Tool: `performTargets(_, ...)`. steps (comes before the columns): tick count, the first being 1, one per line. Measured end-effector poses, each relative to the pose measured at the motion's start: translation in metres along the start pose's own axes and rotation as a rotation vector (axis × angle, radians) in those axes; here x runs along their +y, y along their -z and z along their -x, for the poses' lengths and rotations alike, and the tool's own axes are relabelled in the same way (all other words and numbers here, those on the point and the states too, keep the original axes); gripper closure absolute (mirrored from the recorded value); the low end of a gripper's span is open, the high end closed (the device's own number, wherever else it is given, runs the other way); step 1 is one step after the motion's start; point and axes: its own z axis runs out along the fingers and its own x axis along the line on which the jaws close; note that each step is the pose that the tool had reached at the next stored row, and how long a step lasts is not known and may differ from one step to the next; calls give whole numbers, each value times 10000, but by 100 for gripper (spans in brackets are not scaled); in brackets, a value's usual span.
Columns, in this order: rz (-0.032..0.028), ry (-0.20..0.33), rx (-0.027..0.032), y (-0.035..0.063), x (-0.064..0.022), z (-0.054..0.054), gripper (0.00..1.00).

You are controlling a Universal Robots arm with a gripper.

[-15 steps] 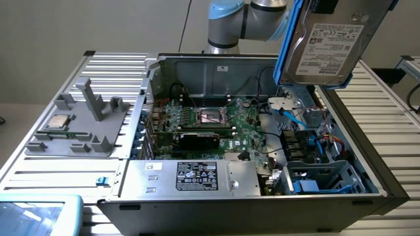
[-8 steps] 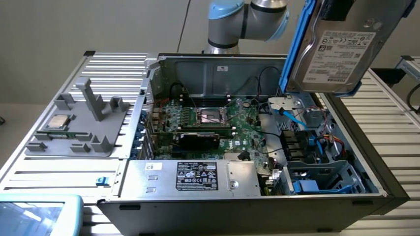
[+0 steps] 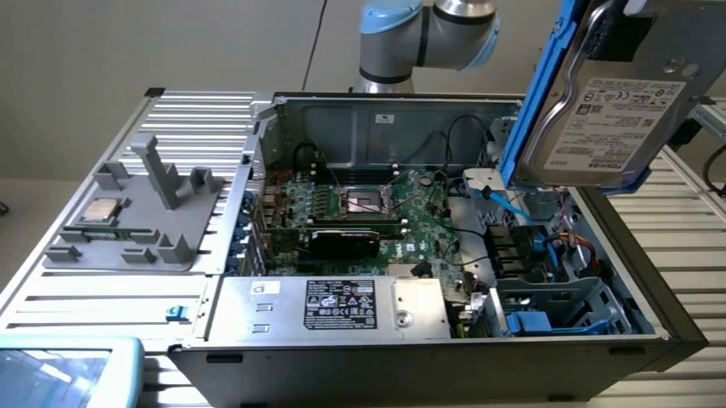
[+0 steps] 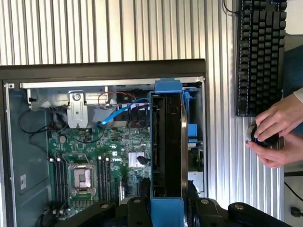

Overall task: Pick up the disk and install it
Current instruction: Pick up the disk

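Gripper (image 4: 166, 213) was pinched on the disk (image 3: 601, 110), holding it edge-down and clear above the open case (image 3: 397, 374), roughly over the drive cage (image 3: 562, 297), presumably so the blue carrier lined up with its slot.

Arm (image 3: 443, 38): silver-grey cylindrical joints with pale blue caps; black jaws with rounded knuckles and small round screws.

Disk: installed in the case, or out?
Out. The disk hangs on edge above the open case, gripped by the hand.
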Motion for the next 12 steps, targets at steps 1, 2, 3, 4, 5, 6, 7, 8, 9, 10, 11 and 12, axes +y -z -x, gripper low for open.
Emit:
performTargets(1,-37,1,2,-10,10,42,63)
performTargets(2,-80,2,3,-20,18,81,63)
performTargets(3,-126,2,2,-29,27,122,63)
performTargets(4,-169,2,2,-40,36,161,63)
performTargets(5,-196,3,7,-53,49,197,63)
performTargets(6,-199,3,15,-69,67,222,63)
performTargets(7,-201,3,28,-82,88,240,63)
performTargets(8,-202,4,45,-96,110,258,63)
performTargets(9,-206,5,65,-111,129,280,63)
performTargets(10,-211,6,84,-124,145,301,63)
performTargets(11,-219,7,103,-137,160,325,63)
performTargets(12,-227,8,121,-150,175,350,63)
